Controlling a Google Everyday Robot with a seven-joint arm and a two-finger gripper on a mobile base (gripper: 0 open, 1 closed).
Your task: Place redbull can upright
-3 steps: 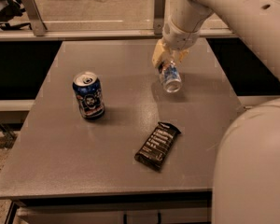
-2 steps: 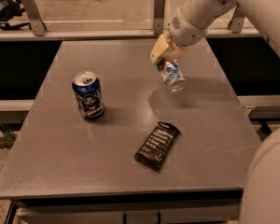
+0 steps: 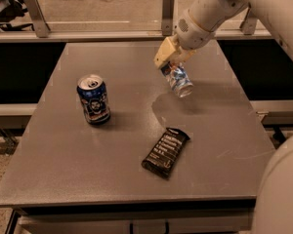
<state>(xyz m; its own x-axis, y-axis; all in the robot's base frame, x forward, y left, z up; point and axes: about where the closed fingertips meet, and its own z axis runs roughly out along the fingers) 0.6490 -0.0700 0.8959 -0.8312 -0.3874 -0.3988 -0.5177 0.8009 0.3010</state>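
From the one camera view, the white arm comes in from the upper right and slopes down to the left over the far half of the table. Its wrist is bent so that the gripper points down and to the left. The tan fingers are clamped on the redbull can, gripping it at its upper end.

The can hangs in the air, clear of the tabletop, right of centre toward the far side. It is tilted, not upright — its lower end leans down and to the right, away from the fingers. A dark shadow lies on the table just below it and slightly to the left.

A blue can with a face picture stands upright on the left half of the table, well apart from the gripper. I cannot tell whether its silver top is open or whether anything is inside. The same goes for the held can.

Nearer the front, a black bar in its wrapper lies flat and at a slant — between the two cans in left-to-right terms, touching neither. A curved white part of the robot's body fills the lower right corner.
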